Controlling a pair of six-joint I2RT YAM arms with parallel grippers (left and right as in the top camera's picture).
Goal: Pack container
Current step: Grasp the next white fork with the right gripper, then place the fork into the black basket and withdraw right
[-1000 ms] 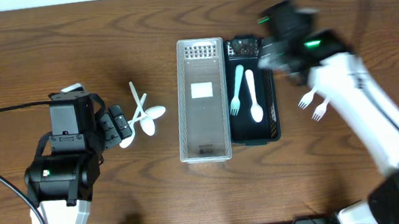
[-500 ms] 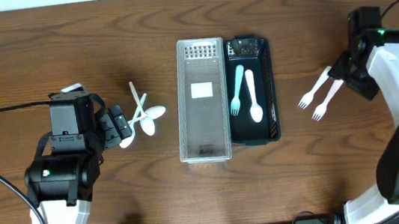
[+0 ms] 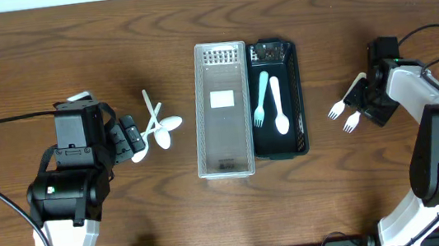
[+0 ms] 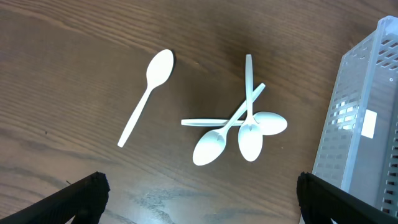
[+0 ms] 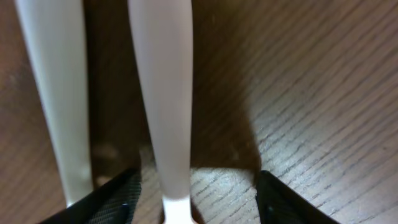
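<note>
Two white forks [image 3: 343,113] lie on the table to the right of the containers. My right gripper [image 3: 368,99] is low over their handles. In the right wrist view it is open [image 5: 196,190], with one fork handle [image 5: 165,112] between its fingers and the other handle [image 5: 53,106] just outside the left finger. Several white spoons [image 3: 158,127] lie left of the clear container [image 3: 228,159]. In the left wrist view three spoons [image 4: 239,127] are crossed and one spoon [image 4: 146,96] lies apart. My left gripper [image 4: 199,186] is open and empty, short of them.
A black container [image 3: 300,134] stands against the clear container's right side and holds a teal fork [image 3: 260,98] and a white spoon [image 3: 278,105]. The clear container's slotted wall [image 4: 364,124] shows at the right of the left wrist view.
My right arm has swung from above the black container out to the right and come down over the two forks. The left arm and the spoons have not moved.
</note>
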